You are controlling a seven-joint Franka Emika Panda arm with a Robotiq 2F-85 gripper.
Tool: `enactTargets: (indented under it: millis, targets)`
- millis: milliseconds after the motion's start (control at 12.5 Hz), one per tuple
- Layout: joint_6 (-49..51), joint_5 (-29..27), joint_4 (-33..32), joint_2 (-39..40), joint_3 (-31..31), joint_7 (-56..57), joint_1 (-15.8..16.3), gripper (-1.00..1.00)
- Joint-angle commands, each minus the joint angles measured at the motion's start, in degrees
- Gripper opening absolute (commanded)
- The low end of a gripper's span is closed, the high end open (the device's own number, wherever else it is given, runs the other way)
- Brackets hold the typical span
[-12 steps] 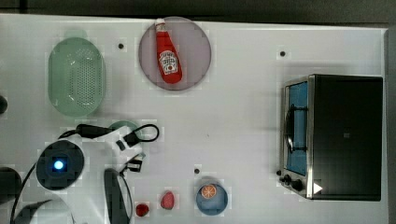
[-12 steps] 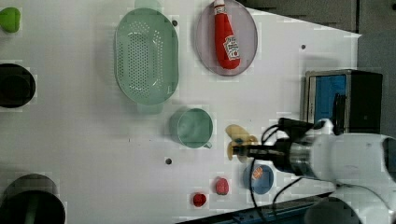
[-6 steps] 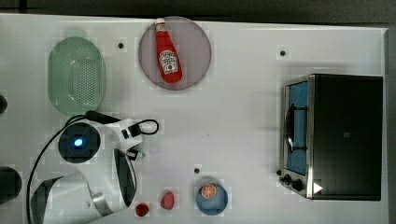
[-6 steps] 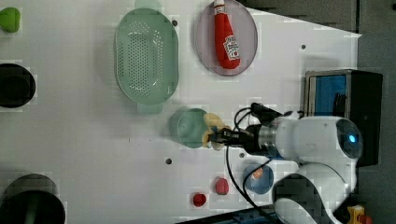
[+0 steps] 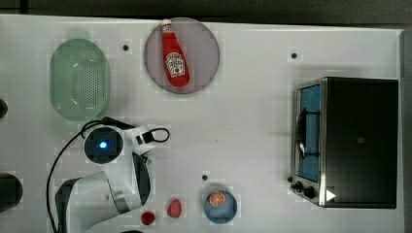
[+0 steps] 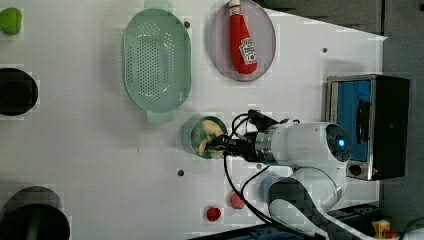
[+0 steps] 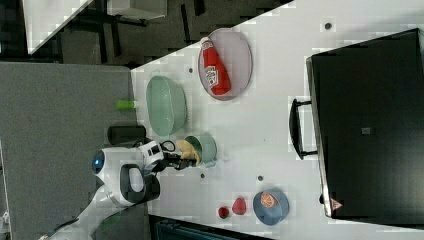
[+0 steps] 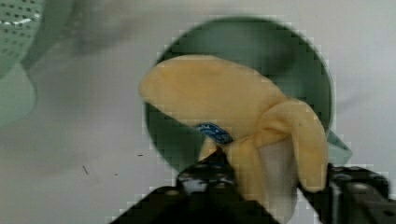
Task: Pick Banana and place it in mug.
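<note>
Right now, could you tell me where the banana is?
The banana is held in the gripper over the mouth of the mug, just below the green basket in the left view.

Arm (image 6: 305, 150) extended low, wrist level; fingers (image 8: 205, 175) clamped on load.
</note>
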State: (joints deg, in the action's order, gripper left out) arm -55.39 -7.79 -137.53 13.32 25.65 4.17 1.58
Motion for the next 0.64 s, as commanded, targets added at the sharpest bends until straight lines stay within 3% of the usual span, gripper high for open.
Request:
enactTargets:
  millis: [80, 160, 640]
  targets:
    - [-0.6, 0.6, 2.7, -3.8, -0.7, -6.7, 0.0, 0.87]
    - [0.5, 0.6, 2.7, -5.3, -0.5, -6.7, 0.0, 1.00]
    - [10.6, 0.3, 4.5, -22.0, -4.7, -6.7, -0.5, 1.00]
